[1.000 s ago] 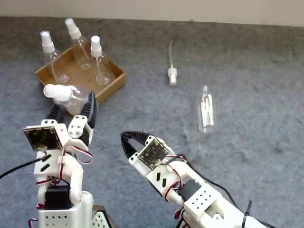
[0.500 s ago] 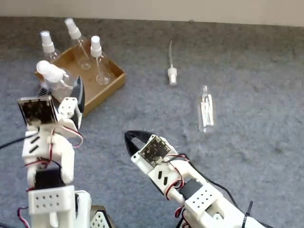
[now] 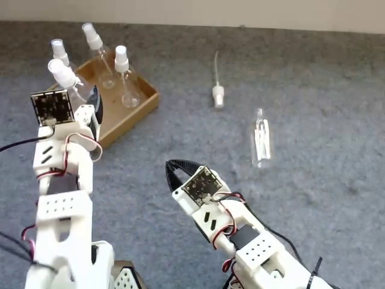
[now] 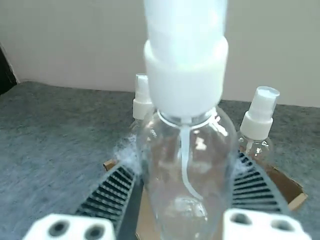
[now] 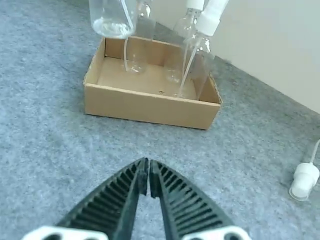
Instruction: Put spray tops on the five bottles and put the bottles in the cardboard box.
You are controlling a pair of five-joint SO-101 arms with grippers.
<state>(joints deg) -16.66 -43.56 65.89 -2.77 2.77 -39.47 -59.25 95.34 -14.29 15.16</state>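
Carrying bottle farther over box

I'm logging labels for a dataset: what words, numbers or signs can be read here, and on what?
None can be read. The held bottle, boxed bottles, loose bottle, spray top and box are plain; the arms' boards show nothing legible.

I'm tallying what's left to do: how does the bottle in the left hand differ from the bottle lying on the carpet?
The held bottle in the left hand wears a white spray top; the lying bottle has a bare neck. The held bottle is up off the carpet, roughly upright; the lying bottle rests on its side. Both are clear.
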